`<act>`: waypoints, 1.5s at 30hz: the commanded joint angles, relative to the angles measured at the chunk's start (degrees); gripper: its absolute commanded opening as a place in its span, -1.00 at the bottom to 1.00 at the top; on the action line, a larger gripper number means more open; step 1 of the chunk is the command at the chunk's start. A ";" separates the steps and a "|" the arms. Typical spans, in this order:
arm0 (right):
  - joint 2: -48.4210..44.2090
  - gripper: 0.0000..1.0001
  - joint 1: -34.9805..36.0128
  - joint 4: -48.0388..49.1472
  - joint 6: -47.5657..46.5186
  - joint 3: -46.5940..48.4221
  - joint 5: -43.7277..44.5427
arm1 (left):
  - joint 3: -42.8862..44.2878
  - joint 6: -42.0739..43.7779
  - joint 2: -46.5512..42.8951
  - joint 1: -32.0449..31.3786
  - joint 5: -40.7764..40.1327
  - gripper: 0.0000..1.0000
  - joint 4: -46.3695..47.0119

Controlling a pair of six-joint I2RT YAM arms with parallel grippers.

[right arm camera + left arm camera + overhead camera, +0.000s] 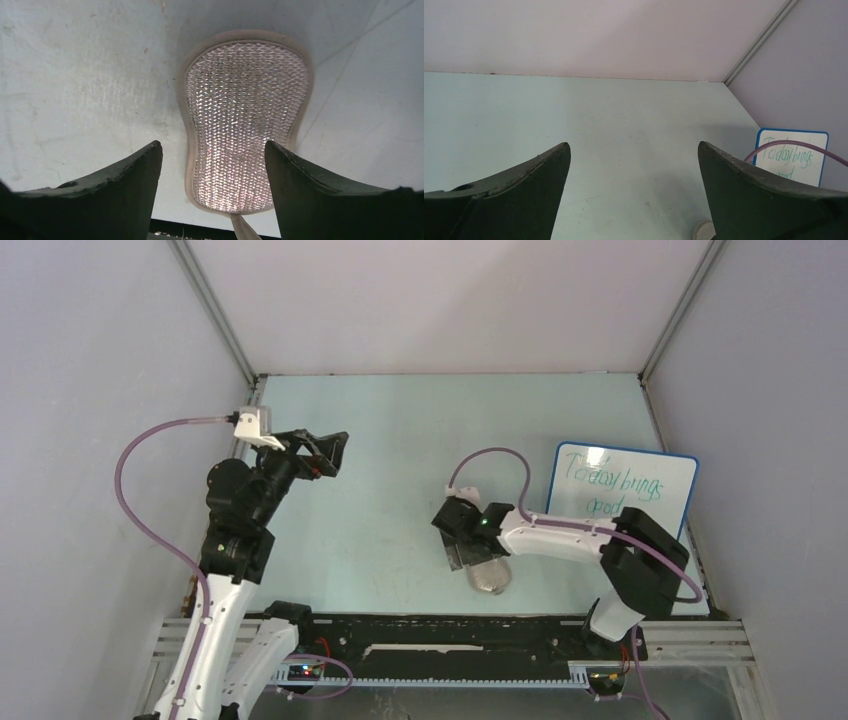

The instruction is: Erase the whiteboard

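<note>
While our right gripper [212,150] straddles the soft mesh sponge [245,115] left of the whiteboard [640,475], jaws spread, we'd pinch its narrow waist. Our left gripper [634,150] hangs with jaws spread too.

Both arms wear white shells on the long links and black housings at the joints. A mauve cable [122,465] loops off the left arm [205,625] at the frame's left. A second cable [497,453] arcs over the right arm [555,535], where a small green light [484,521] glows. The left gripper [633,145] and right gripper [212,142] carry dark, matte, wedge-shaped fingers [120,192].
</note>
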 commanded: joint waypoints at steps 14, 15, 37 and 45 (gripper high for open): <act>13.34 0.03 3.50 5.04 5.20 1.19 2.06 | -1.07 -0.38 0.32 -0.34 0.80 0.99 1.49; 12.56 -0.02 3.54 5.57 5.46 0.43 2.05 | -1.07 -0.40 0.32 -0.34 0.80 0.99 1.47; -14.21 -1.00 -2.35 2.59 5.55 -5.94 10.92 | -0.25 0.40 1.80 -2.07 -1.29 0.98 1.50; -35.71 -1.00 -15.26 -3.28 5.25 -9.48 13.78 | 14.54 0.57 10.11 -10.74 -7.10 0.98 -1.71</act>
